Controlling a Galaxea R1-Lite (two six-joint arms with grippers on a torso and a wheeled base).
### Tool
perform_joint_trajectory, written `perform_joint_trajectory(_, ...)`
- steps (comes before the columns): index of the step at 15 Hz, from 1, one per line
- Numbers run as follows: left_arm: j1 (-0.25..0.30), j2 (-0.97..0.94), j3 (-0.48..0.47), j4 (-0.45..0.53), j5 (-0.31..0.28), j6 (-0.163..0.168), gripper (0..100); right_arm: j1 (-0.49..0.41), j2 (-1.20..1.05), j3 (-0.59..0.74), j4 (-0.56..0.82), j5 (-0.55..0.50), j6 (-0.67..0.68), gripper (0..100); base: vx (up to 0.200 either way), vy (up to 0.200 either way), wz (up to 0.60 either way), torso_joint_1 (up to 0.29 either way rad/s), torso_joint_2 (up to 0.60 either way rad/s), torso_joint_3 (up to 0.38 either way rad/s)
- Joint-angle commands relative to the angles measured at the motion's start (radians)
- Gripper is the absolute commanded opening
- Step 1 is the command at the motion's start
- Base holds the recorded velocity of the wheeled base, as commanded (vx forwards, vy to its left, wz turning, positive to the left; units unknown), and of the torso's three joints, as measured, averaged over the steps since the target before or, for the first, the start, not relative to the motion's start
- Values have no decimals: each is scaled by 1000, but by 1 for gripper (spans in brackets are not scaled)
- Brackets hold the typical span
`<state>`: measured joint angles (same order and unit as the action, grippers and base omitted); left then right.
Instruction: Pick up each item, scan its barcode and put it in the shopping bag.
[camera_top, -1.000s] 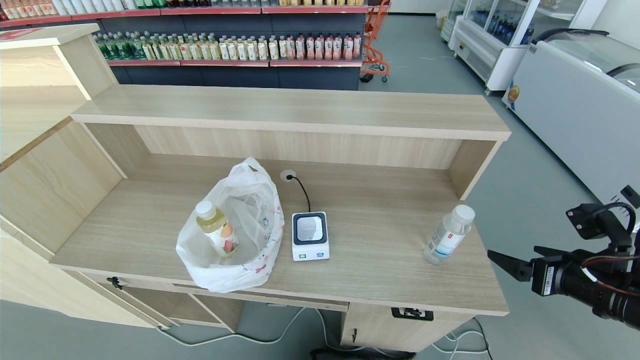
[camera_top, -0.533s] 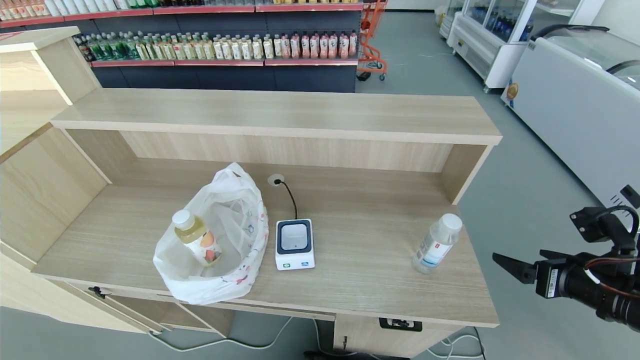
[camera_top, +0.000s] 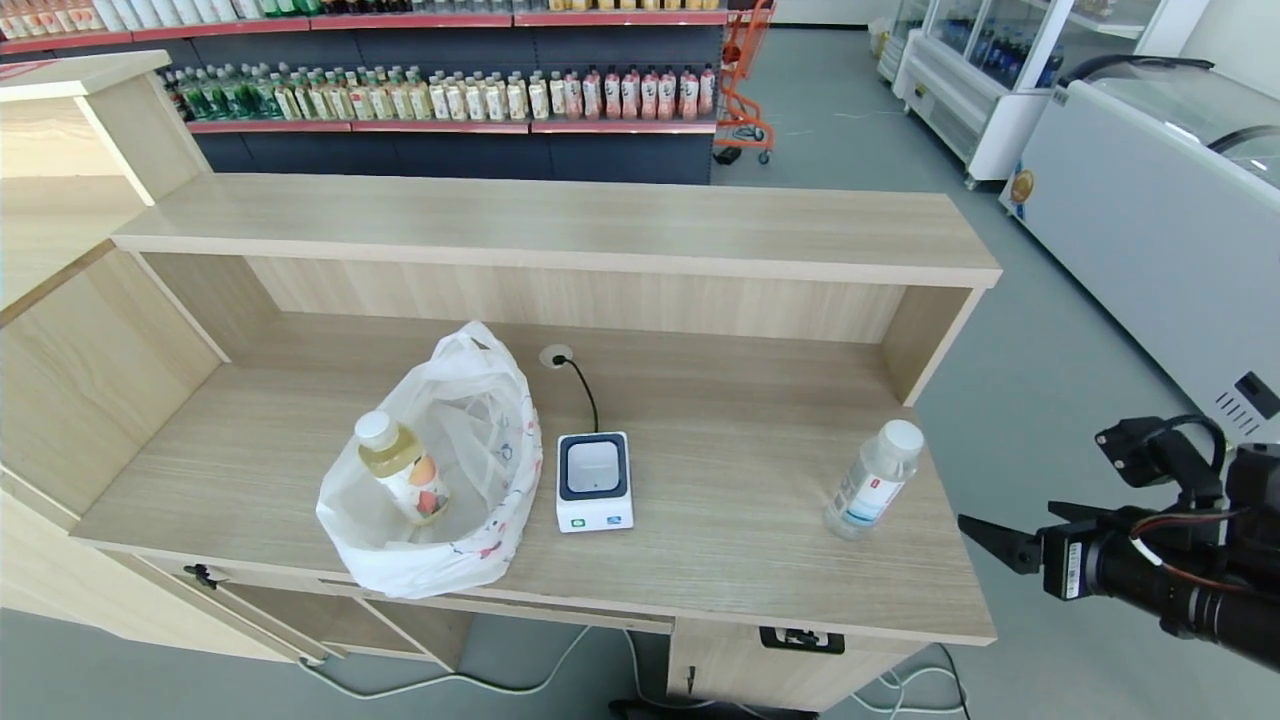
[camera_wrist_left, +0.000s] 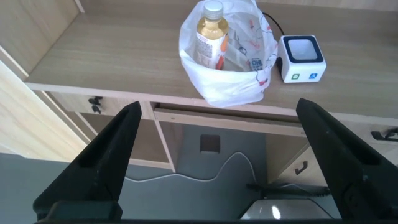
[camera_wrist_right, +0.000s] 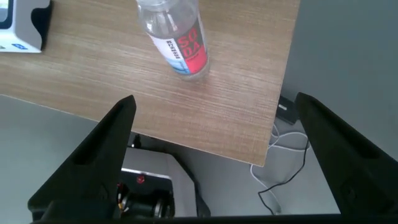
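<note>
Here, a clear bottle (camera_top: 872, 480) stands on the table (camera_top: 740, 540), white cap, red-and-white label; the left tool (camera_wrist_left: 219, 107) and right tool (camera_wrist_right: 214, 106) both gape apart.

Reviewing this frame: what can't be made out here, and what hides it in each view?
- Tea bottle: lower part, left wrist view, behind the shopping bag's near wall.
- Clear bottle: cap, right wrist view, cut off by the picture's edge.
- Its barcode: none on the label side facing the right wrist view; too small in the head view.
- Scanner: mostly cut off, right wrist view.
</note>
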<state>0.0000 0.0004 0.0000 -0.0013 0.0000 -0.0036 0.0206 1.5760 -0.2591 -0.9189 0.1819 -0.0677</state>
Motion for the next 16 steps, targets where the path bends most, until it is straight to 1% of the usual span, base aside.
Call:
perform_joint_trajectory(1,0,1,0,0,0,-1,100,22,42,-6,-1,1,0,100,0,0,0,0,0,0)
perform_joint_trajectory(5,0,1,0,0,0,-1,100,41,122,3,-20,-16,-14,100,0,0,0,0,0,0)
perform_joint_trajectory(7,0,1,0,0,0,-1,100,81,216,11,-144,-55,-15,100,0,0,0,0,0,0)
perform_joint_trajectory(9,0,1,0,0,0,-1,100,125,320,11,-302,-93,-15,100,0,0,0,0,0,0)
perform_joint_trajectory(13,0,1,0,0,0,-1,100,225,469,3,-520,-94,14,100,0,0,0,0,0,0)
perform_joint_trajectory(14,0,1,0,0,0,-1,100,236,504,3,-555,-117,9,100,0,0,0,0,0,0)
perform_joint_trajectory(16,0,1,0,0,0,-1,100,249,562,-11,-600,-214,3,100,0,0,0,0,0,0)
